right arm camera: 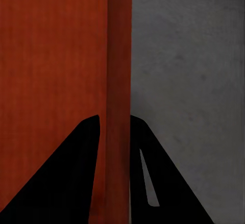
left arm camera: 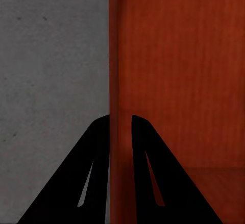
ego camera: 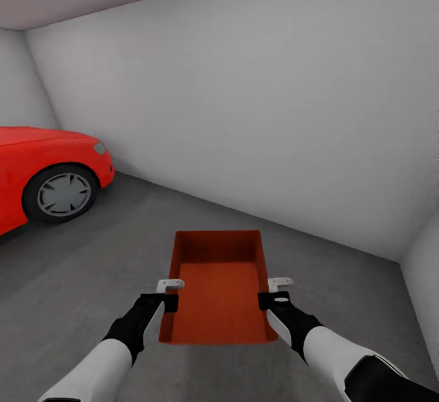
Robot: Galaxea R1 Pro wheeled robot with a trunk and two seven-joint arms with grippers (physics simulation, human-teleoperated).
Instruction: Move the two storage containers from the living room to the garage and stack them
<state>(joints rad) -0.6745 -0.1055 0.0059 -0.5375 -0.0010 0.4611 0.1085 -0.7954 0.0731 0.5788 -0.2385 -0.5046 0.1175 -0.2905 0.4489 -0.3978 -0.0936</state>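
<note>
Garage floor is waiting below — both grippers, left gripper and right gripper, are clamping the container walls, so lowering probably comes next.

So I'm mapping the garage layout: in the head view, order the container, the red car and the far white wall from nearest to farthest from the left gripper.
1. The storage container, whose side wall the left gripper clamps.
2. The red car, ahead on the robot's left.
3. The white wall, behind everything, straight ahead.
</note>
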